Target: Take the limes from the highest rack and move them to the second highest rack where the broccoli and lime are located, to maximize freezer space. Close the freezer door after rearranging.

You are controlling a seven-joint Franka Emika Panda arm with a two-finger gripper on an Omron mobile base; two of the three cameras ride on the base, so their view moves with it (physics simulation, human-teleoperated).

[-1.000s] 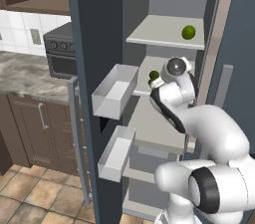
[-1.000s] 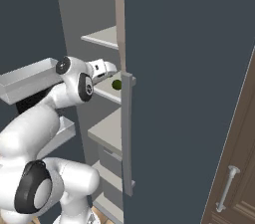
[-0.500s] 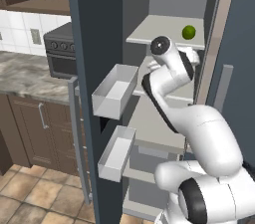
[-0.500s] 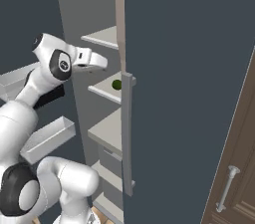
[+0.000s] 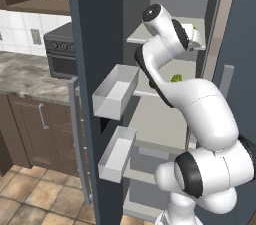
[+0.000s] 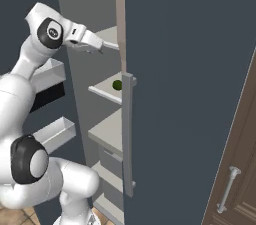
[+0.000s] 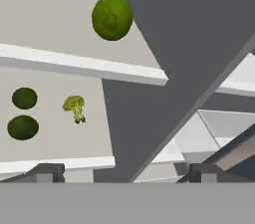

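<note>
The gripper (image 7: 124,170) stands wide open and holds nothing; its two dark fingertips (image 7: 47,172) sit far apart at the bottom of the hand view. The remaining lime (image 7: 112,17) on the highest rack (image 7: 60,58) lies ahead of the gripper and slightly left of its centre line in the hand view, clear of both tips and not yet between them. The lime is round, so no long axis constrains the approach; the coming reach probably depends only on advancing along the gripper's line and shifting a little toward the lime. On the second highest rack (image 7: 55,143), directly below, two limes (image 7: 24,98) lie one just beside the other at the left, with the broccoli (image 7: 74,107) near them to the right. From the right base view the gripper (image 6: 95,44) is at the height of the top rack, near its edge, with one lime (image 6: 117,85) on the rack below. The freezer door (image 5: 95,69) stands open.
</note>
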